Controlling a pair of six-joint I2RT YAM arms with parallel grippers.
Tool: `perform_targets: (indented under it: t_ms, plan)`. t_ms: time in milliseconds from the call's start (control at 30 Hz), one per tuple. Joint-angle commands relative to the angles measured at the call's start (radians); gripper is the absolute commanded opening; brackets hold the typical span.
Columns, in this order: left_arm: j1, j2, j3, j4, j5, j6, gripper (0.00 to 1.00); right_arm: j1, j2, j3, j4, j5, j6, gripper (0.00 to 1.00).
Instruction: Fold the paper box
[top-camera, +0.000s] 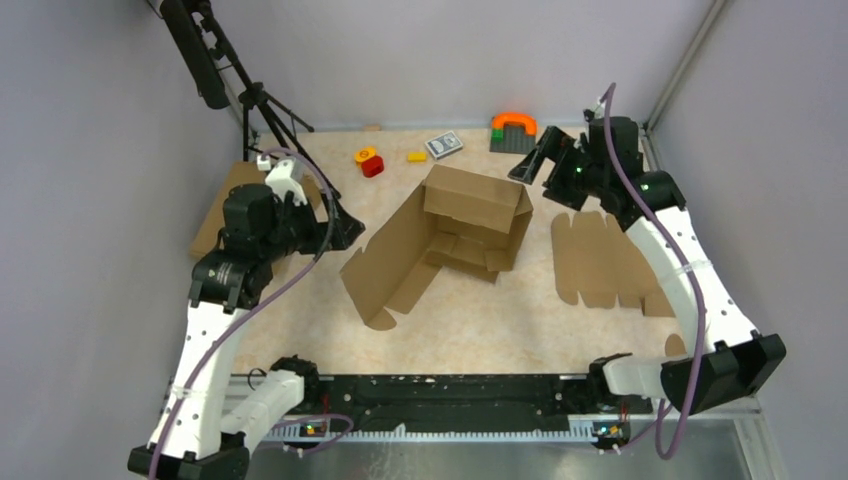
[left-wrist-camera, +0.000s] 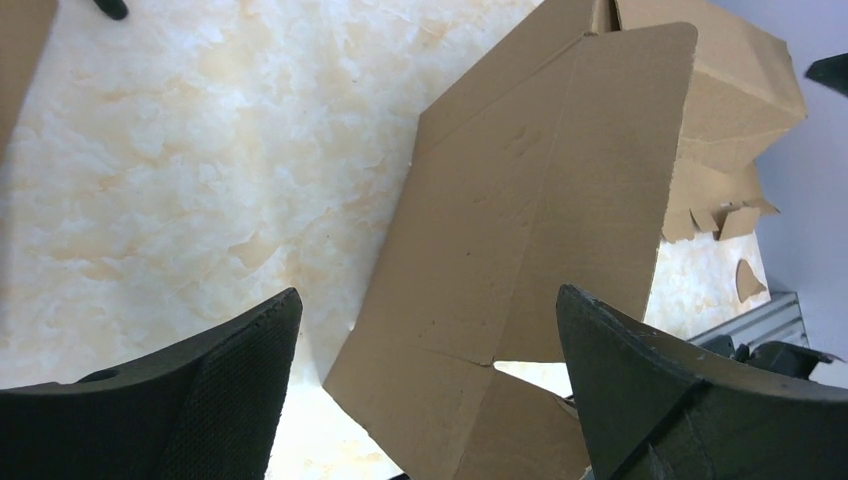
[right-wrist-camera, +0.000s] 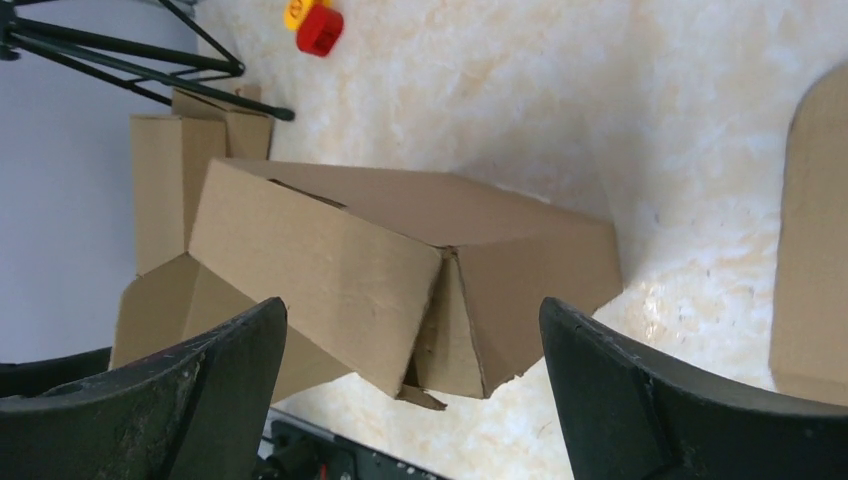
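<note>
Paper box (top-camera: 455, 235) sits btwn L pincer (top-camera: 350, 232) & R pincer (top-camera: 525, 172), both released, angled inward.

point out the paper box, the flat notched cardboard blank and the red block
paper box (top-camera: 475, 200), top external view, on its raised far wall
flat notched cardboard blank (top-camera: 600, 262), top external view, middle of the sheet
red block (top-camera: 373, 167), top external view, on its red body

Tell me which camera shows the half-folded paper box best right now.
Top external: the whole paper box shows, walls raised, wide flap hanging open. Left wrist shows mostly that flap; right wrist, one folded corner from outside.
</note>
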Motion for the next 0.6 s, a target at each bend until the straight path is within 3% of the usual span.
perform_targets:
  t_ms: [0,133,267,567]
  plan:
    - [0.000,0.005,-0.030,0.076,0.069,0.017,0.97,-0.003,0.016,0.010,-0.105,-0.047,0.075,0.95]
    - [0.000,0.014,-0.028,0.086,0.084,0.023,0.99,-0.003,0.021,0.022,-0.142,0.012,0.066,0.95]
    - [0.000,0.026,-0.029,0.093,0.103,0.027,0.99,0.010,0.020,-0.017,-0.098,-0.069,0.099,0.96]
    - [-0.002,0.042,-0.061,0.145,0.190,0.011,0.98,0.073,0.037,-0.040,-0.054,-0.029,0.170,0.97]
